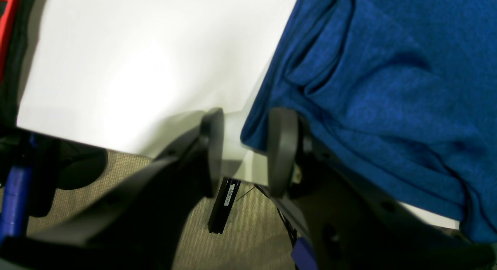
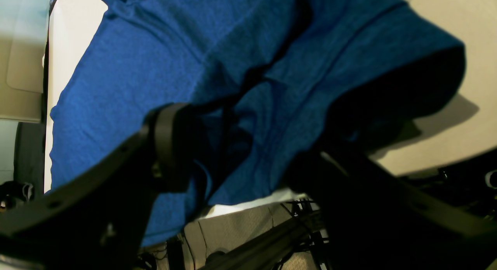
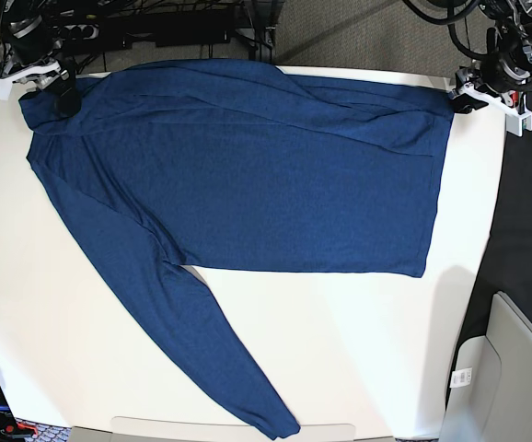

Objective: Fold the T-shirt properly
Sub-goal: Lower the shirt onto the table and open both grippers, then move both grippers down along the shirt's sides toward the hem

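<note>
Your left gripper (image 1: 245, 151) has its jaws parted beside the dark navy-blue knit T-shirt's (image 3: 248, 184) corner; right gripper (image 2: 248, 146) jaws wide, straddling cloth, above the white worktop (image 3: 358, 350).

Your left tool (image 1: 245, 151) has two matte black fingers (image 1: 211, 146) ending in rounded, paddle-shaped pads, carried on broad black plastic arms with small round screw holes. A bright blue part shows low beside its base. Your right tool (image 2: 248, 146) is built the same: black fingers (image 2: 169, 142) with a curved dark pad, and screw holes along the flat black arm. From the base view, each arm wears a white bracket at the wrist, with black cables bundled behind.
</note>
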`<act>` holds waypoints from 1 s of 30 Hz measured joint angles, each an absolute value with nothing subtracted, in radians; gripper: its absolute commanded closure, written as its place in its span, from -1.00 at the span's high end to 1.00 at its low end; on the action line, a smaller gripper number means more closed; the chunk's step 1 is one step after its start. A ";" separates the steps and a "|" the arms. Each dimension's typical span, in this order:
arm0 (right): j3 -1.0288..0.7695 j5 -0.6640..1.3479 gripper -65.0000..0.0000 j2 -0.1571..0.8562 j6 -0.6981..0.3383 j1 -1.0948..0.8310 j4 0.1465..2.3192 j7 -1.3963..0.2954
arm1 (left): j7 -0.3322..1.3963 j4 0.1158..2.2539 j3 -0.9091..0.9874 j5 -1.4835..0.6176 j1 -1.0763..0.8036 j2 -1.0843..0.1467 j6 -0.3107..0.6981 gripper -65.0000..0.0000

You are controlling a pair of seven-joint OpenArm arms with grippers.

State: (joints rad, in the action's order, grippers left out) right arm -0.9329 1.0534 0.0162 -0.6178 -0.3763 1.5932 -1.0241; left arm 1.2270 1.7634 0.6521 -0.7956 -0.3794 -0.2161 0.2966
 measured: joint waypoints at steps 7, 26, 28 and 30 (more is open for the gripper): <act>-0.982 1.138 0.13 0.017 -0.617 -0.475 1.593 -1.026 | 1.227 1.763 0.655 -0.795 -0.379 -0.217 0.296 -0.42; -0.963 1.010 0.13 0.181 -0.692 -0.331 1.916 -1.074 | 1.297 1.866 0.587 -0.794 -0.026 -0.219 0.300 -0.42; -0.934 0.935 0.13 0.211 -0.692 -0.282 1.911 -1.088 | 1.291 1.816 0.561 -0.796 0.022 -0.219 0.300 -0.42; -0.907 0.886 0.13 0.236 -0.696 -0.221 1.909 -1.085 | 1.301 1.757 0.543 -0.777 0.054 -0.218 0.298 -0.42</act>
